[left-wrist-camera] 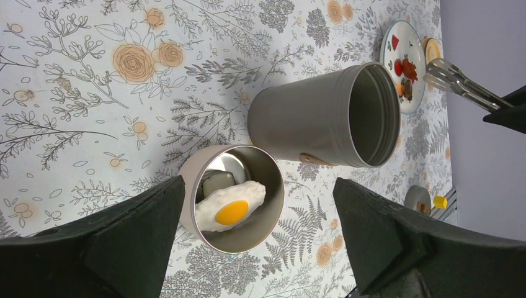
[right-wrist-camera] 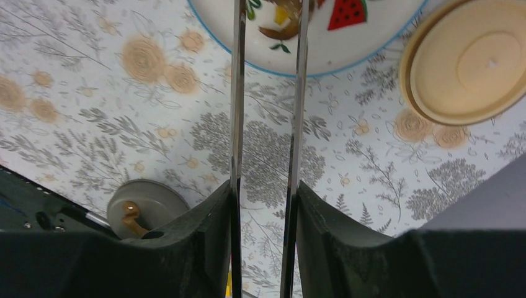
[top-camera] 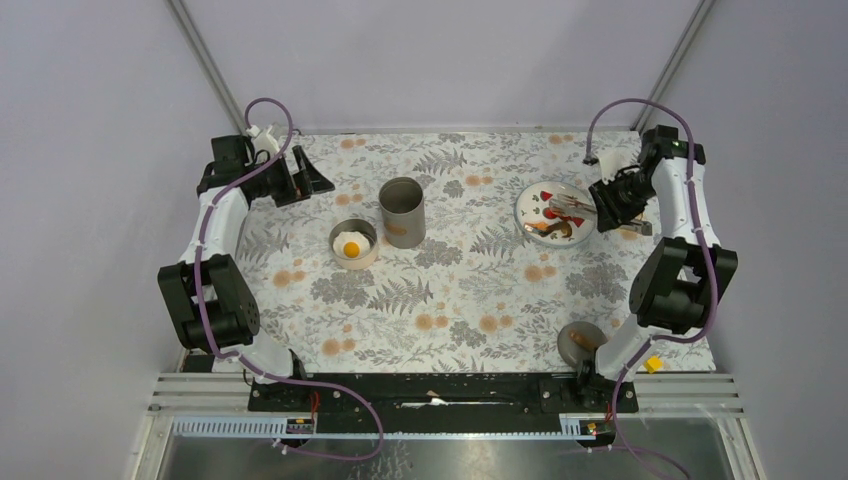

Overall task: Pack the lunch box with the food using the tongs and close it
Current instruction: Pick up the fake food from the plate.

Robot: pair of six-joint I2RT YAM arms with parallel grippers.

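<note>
My right gripper (right-wrist-camera: 263, 192) (top-camera: 610, 205) is shut on the silver tongs (right-wrist-camera: 237, 112) (top-camera: 575, 208), one pad against each arm. The tong arms reach out over the white plate (right-wrist-camera: 360, 53) (top-camera: 524, 203), where a red watermelon piece (right-wrist-camera: 347, 12) and an orange-brown piece (right-wrist-camera: 279, 28) lie; the tips are cut off at the frame edge. The fried egg (left-wrist-camera: 232, 208) (top-camera: 351, 247) sits in a small round steel tin (left-wrist-camera: 273, 205). The tall grey lunch box can (left-wrist-camera: 322, 118) (top-camera: 401, 212) stands open beside it. My left gripper (left-wrist-camera: 258, 182) (top-camera: 300, 175) hangs open at the back left, holding nothing.
A grey lid with a brown handle (top-camera: 581, 342) (right-wrist-camera: 146, 208) lies at the front right near the right arm's base. A cream round lid (right-wrist-camera: 477, 59) rests beside the plate. A small yellow block (top-camera: 653, 365) sits at the table's front right corner.
</note>
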